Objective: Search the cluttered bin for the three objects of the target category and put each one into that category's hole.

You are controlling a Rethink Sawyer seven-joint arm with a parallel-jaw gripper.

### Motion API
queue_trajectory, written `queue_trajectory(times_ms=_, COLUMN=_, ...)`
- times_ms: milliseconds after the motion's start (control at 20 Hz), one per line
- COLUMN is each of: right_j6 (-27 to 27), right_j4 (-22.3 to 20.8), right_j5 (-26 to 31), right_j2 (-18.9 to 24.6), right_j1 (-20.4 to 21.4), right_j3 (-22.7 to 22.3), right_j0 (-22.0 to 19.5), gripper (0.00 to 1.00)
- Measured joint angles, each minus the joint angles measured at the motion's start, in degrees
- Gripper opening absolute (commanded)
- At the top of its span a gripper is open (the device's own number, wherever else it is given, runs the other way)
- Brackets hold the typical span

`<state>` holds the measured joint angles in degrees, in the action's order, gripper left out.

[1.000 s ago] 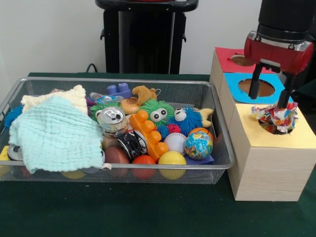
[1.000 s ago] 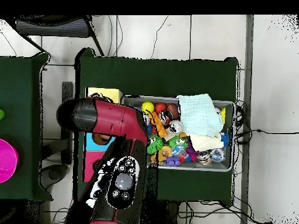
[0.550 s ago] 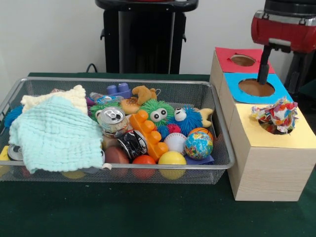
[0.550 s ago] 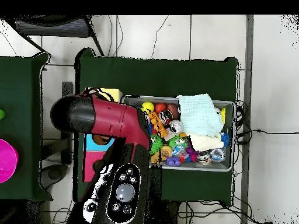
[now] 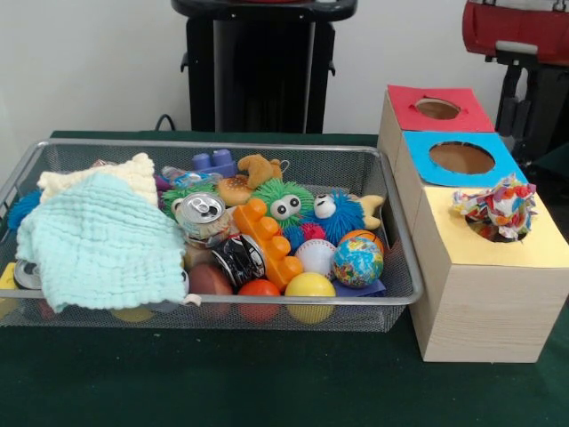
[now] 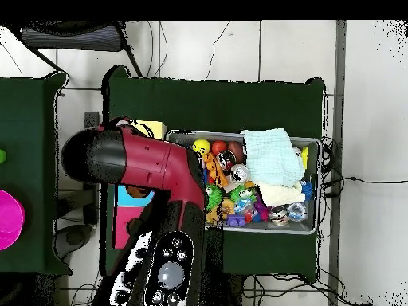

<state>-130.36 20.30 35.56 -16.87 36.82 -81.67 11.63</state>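
Three holes top the wooden box [image 5: 480, 302] on the bench [image 5: 222, 382]: a red one [image 5: 437, 108] farthest back, a blue one [image 5: 461, 157] in the middle, and a yellow one [image 5: 498, 233] nearest us. We see a crumpled multicoloured cloth [image 5: 498, 206] sitting in the mouth of the yellow hole, bunched up and standing above the rim instead of dropped through; we judge it too bulky to fall on its own, so it may need a push before that placement counts.

We can see the gripper [image 5: 516, 84] only as a red housing and a dark finger at the top right of the front view, well above the box and touching nothing. The view crops it, so we cannot tell whether it is apart or together. From above, the arm [image 6: 135, 163] covers only part of the box, leaving some of the blue hole in sight.

If cloth is the target category, the likely remaining pieces lie at the far end of the wire bin [image 5: 222, 307] from the box: a pale green washcloth [image 5: 102, 245] draped over the heap, and a cream cloth [image 5: 98, 176] tucked just behind it. Lying on top, both look easy to reach. Balls, a can [image 5: 201, 213], an orange brick [image 5: 265, 240] and fuzzy toys crowd the rest.
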Motion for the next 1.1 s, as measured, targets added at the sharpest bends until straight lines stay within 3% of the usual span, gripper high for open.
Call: queue_trajectory(times_ms=1100, right_j6=0.0, right_j4=0.0, right_j5=-1.6, right_j2=1.9, right_j1=-6.1, right_j3=-0.2, right_j0=-2.4, gripper=0.00)
